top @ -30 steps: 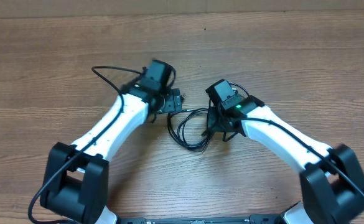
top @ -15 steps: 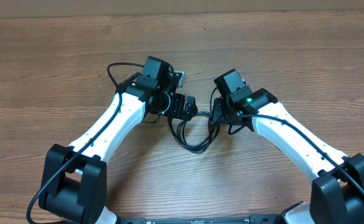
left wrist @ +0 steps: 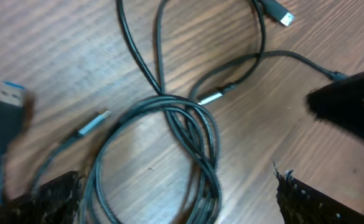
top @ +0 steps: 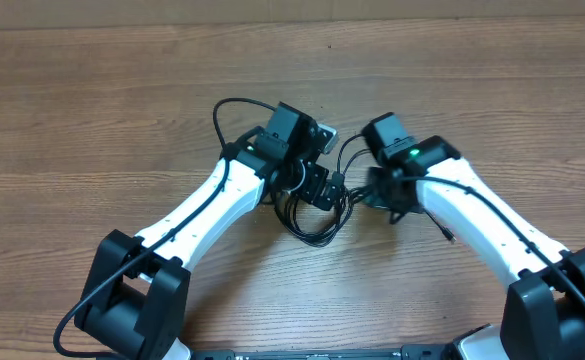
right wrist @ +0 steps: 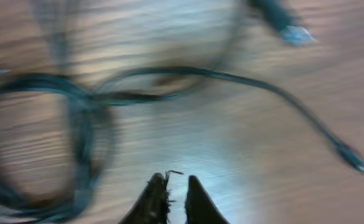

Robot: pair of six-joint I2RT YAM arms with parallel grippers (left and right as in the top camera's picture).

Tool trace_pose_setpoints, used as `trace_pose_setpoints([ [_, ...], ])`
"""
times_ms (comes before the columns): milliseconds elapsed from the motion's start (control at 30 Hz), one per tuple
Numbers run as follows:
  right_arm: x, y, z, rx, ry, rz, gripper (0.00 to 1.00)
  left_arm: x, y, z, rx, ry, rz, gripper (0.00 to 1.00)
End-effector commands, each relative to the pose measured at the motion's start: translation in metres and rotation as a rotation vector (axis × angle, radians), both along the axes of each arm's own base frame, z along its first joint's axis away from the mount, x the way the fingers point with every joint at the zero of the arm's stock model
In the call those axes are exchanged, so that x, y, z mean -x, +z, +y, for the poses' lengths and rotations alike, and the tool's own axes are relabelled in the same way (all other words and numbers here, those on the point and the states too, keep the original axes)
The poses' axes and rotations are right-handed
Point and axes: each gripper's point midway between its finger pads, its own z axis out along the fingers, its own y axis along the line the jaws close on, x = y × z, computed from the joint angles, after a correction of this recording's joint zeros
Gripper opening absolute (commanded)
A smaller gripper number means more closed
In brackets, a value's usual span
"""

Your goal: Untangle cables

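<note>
Location of cables: the cables (top: 312,215) lie flat on the wooden worktop (top: 72,100) between the two arms, in a loose knot of overlapping loops.
Left end effector: the left end effector (left wrist: 178,199) hovers over the knot with its jaws spread wide. It holds nothing, and the loops lie in the gap below it.
Right end effector: the right end effector (right wrist: 175,193) has its tips all but pressed together, with only a sliver of gap. Nothing is pinched, and it is low over bare wood just beside the loops.
Handling, judged: the cords are thin, light and limp. They should slide easily on the wood and drag their neighbours along (a pull on one strand is likely to tighten the crossing rather than free it).
Where to take hold, judged: a free end near its plug, such as the blue-tipped plug (left wrist: 7,102) or the silver plug (left wrist: 94,122). The body behind the connector is thicker and gives a surer purchase than the bare cord.
Overhead view only: the relative placing of both arms. The knot is partly hidden under the left wrist.
Left wrist view only: several strands cross at one point above a stacked oval of loops, and separate ends fan outward.
Right wrist view only: blurred; it shows one strand running out to a small plug (right wrist: 356,163), well apart from the loops.
</note>
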Motion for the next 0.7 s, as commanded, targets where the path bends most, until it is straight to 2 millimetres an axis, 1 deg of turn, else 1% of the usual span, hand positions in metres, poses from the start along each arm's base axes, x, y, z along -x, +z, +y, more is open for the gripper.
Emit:
trace_pose_setpoints([
  [0, -0.018, 0.022, -0.034, 0.065, -0.124, -0.071, 0.17, 0.006, 0.008, -0.011, 0.080, 0.010, 0.074, 1.00],
  [67, -0.020, 0.023, -0.044, 0.051, -0.184, -0.065, 0.22, 0.010, 0.008, -0.013, 0.074, -0.035, 0.061, 1.00],
  [100, -0.021, 0.022, -0.046, 0.005, -0.222, -0.054, 0.23, 0.010, 0.006, -0.011, 0.045, -0.061, 0.035, 1.00],
  [167, -0.022, 0.021, -0.036, -0.086, -0.232, -0.037, 0.23, 0.006, 0.001, -0.005, -0.011, -0.061, 0.001, 1.00],
  [233, -0.026, 0.022, -0.015, -0.211, -0.208, -0.028, 0.24, -0.004, -0.004, 0.008, -0.084, -0.006, -0.031, 1.00],
  [267, -0.028, 0.023, -0.004, -0.260, -0.161, -0.032, 0.27, -0.011, -0.004, 0.016, -0.106, 0.050, -0.037, 1.00],
  [333, -0.031, 0.021, 0.014, -0.308, -0.036, -0.058, 0.41, -0.025, 0.001, 0.029, -0.105, 0.164, -0.023, 0.99],
  [400, -0.033, 0.015, 0.024, -0.306, 0.035, -0.079, 0.50, -0.039, 0.008, 0.042, -0.085, 0.247, -0.013, 1.00],
  [467, -0.035, 0.006, 0.036, -0.305, 0.118, -0.104, 0.52, -0.054, 0.014, 0.059, -0.067, 0.327, -0.010, 1.00],
  [533, -0.038, -0.005, 0.048, -0.287, 0.249, -0.147, 0.52, -0.068, 0.019, 0.079, -0.050, 0.412, -0.003, 1.00],
  [600, -0.042, -0.017, 0.049, -0.226, 0.346, -0.180, 0.52, -0.076, 0.019, 0.098, -0.041, 0.487, 0.015, 1.00],
  [667, -0.046, -0.026, 0.046, -0.170, 0.402, -0.205, 0.52, -0.078, 0.017, 0.113, -0.039, 0.541, 0.041, 1.00],
])
